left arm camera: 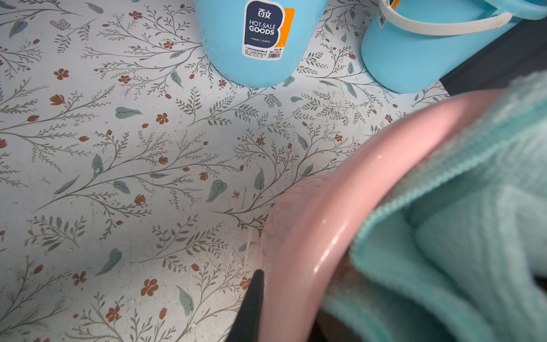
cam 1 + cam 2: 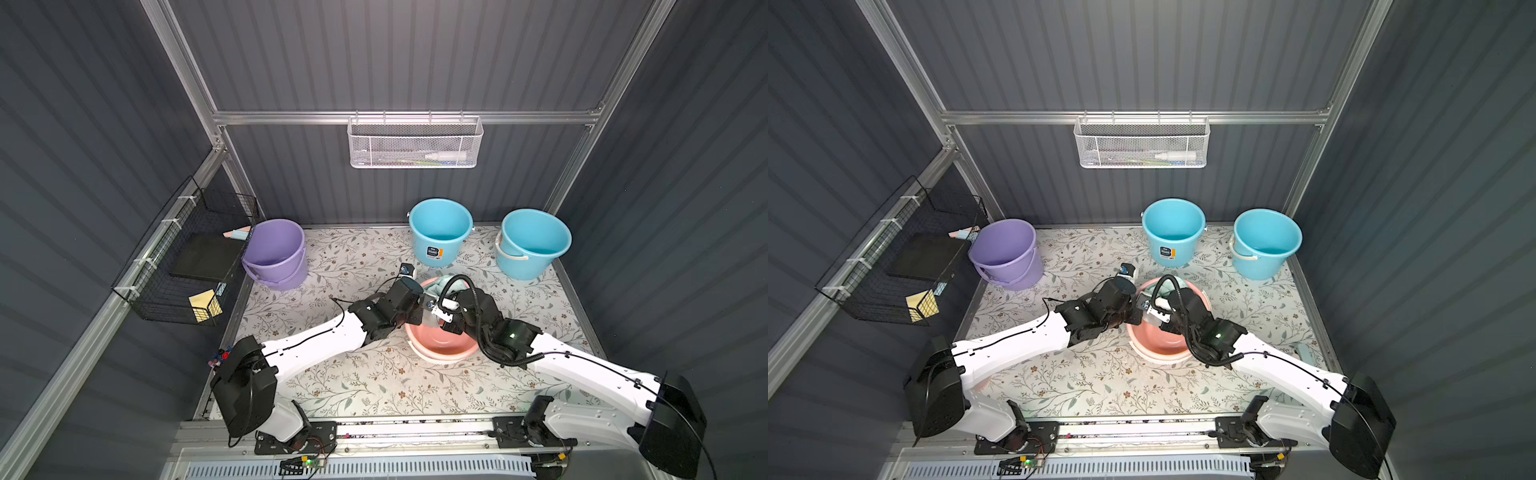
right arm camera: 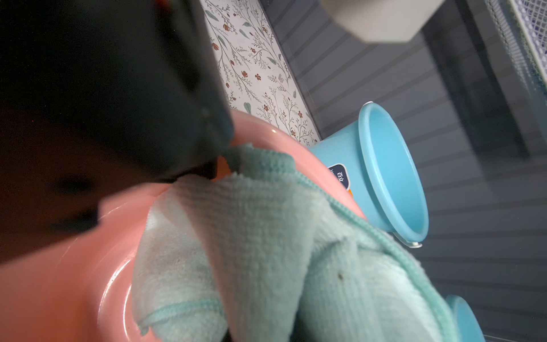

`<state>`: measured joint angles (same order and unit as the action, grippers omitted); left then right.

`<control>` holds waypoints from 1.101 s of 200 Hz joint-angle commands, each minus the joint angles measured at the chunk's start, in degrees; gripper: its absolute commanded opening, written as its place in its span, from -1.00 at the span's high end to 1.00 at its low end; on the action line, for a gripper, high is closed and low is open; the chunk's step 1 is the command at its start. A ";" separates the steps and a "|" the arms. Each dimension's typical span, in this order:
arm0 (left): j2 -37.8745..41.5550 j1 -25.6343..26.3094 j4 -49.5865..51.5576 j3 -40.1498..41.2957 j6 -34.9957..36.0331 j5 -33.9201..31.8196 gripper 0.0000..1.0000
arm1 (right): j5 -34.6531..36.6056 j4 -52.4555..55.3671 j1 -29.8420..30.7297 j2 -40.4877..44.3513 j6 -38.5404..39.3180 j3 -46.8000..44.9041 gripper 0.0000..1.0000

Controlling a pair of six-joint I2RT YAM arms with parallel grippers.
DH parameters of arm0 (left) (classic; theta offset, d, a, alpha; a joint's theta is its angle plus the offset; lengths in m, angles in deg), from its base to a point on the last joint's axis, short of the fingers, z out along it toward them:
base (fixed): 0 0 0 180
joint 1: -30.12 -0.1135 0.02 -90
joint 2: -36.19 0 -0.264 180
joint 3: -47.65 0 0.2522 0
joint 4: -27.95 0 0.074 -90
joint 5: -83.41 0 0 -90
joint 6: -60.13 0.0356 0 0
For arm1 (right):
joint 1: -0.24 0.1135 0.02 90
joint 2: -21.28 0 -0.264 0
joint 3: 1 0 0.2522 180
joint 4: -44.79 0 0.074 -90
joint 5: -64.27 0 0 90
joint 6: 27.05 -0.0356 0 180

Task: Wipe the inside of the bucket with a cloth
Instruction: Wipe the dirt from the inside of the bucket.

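A pink bucket [image 2: 441, 347] [image 2: 1158, 344] lies tilted toward me in the middle of the floral mat. My left gripper [image 2: 422, 308] [image 1: 284, 319] is shut on its left rim [image 1: 340, 207]; one black finger [image 1: 251, 305] shows outside the wall. My right gripper [image 2: 437, 291] reaches into the bucket's mouth, shut on a light teal cloth [image 2: 448, 282] [image 3: 266, 237] [image 1: 473, 237]. The cloth is bunched against the far inner wall and spills over the rim, hiding the right fingers. In the right wrist view the left gripper [image 3: 118, 88] is a dark blur over the pink wall [image 3: 74, 281].
Two blue buckets [image 2: 440, 232] [image 2: 534, 243] stand upright at the back, close behind the pink one. A purple bucket [image 2: 276, 253] stands at the back left. A black wire basket [image 2: 187, 266] hangs on the left wall, a white mesh basket [image 2: 415, 143] on the back rail.
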<state>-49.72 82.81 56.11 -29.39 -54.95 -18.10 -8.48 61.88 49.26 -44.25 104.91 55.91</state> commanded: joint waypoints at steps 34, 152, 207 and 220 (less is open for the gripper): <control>2.82 1.63 0.37 -0.27 2.51 2.15 1.00 | 11.88 0.98 -2.51 2.87 -4.70 -4.30 1.00; 4.50 1.63 -0.28 -1.04 5.12 4.48 1.00 | 3.27 8.80 -5.56 -1.92 0.67 -1.32 1.00; 5.74 1.65 -1.12 -0.86 5.70 4.83 1.00 | 2.15 9.70 -5.94 -12.82 -0.63 1.91 1.00; 6.07 1.63 -1.21 -0.79 5.79 4.84 1.00 | 0.78 10.38 -6.16 -14.87 -2.38 2.86 1.00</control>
<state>-46.98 82.96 55.98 -29.39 -52.37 -17.72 -2.57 68.18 43.92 -53.85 104.88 58.97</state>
